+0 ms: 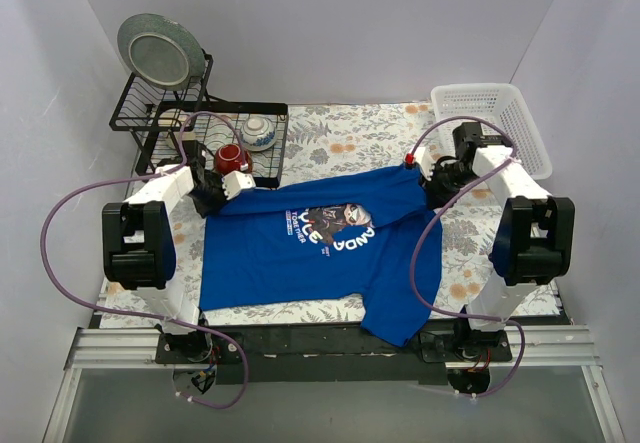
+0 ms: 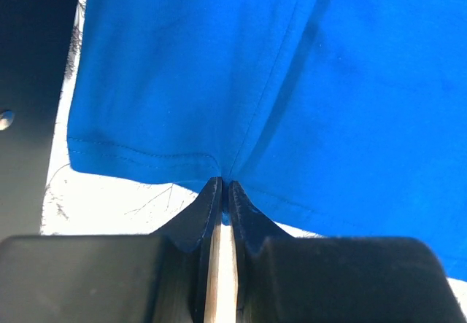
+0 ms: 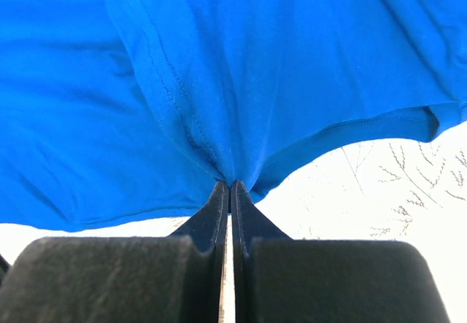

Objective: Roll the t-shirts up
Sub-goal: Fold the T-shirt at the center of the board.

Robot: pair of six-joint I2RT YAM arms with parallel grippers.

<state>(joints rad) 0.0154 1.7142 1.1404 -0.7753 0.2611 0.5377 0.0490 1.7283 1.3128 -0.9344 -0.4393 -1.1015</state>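
The royal-blue t-shirt [image 1: 300,253] lies spread on the floral cloth, its cartoon graphic and white lettering facing up, one part hanging over the near edge. My left gripper [image 1: 212,195] is shut on the shirt's far left edge; in the left wrist view the gripper [image 2: 224,186] pinches the hemmed blue cloth [image 2: 277,82]. My right gripper [image 1: 432,191] is shut on the shirt's far right edge; in the right wrist view the gripper [image 3: 230,186] pinches a bunched fold of blue cloth [image 3: 277,68]. The cloth is pulled taut between both grippers.
A black wire dish rack [image 1: 205,128] at the back left holds a grey plate [image 1: 158,51], a red bowl [image 1: 233,157] and a patterned bowl [image 1: 258,131], close behind my left gripper. A white plastic basket [image 1: 495,123] stands at the back right, behind my right arm.
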